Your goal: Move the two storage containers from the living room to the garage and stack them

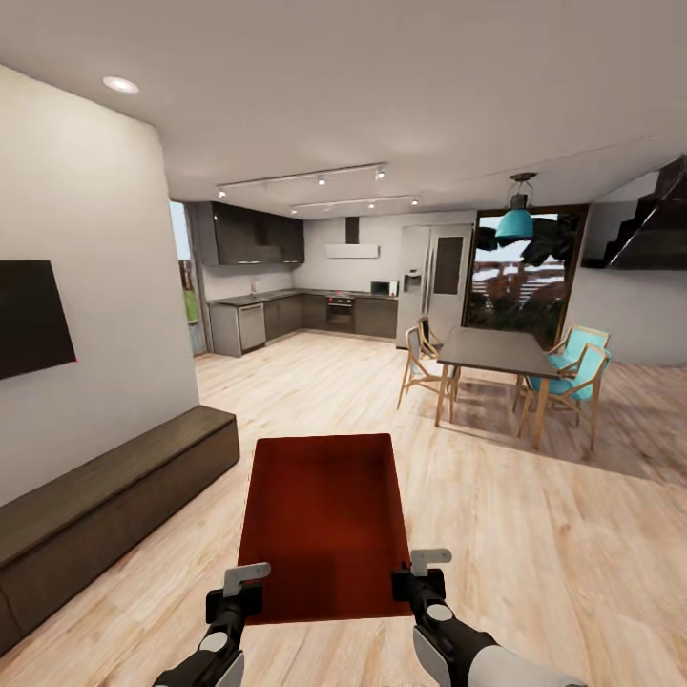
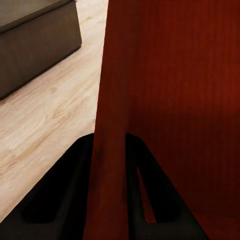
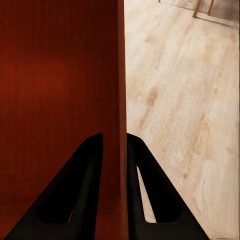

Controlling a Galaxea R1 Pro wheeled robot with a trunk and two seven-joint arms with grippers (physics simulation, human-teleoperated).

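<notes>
both pincers, left pincer (image 1: 246,584) and right pincer (image 1: 420,571), clamp container (image 1: 324,515); bench (image 1: 105,496) beside.

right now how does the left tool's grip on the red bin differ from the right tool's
The left tool pinches the storage container's wall on the side toward the dark bench; the right tool pinches the opposite wall, toward the dining table. In the head view the right tool sits slightly farther forward than the left. Both are shut on a thin wall near the container's closer end, one finger inside and one outside.
</notes>
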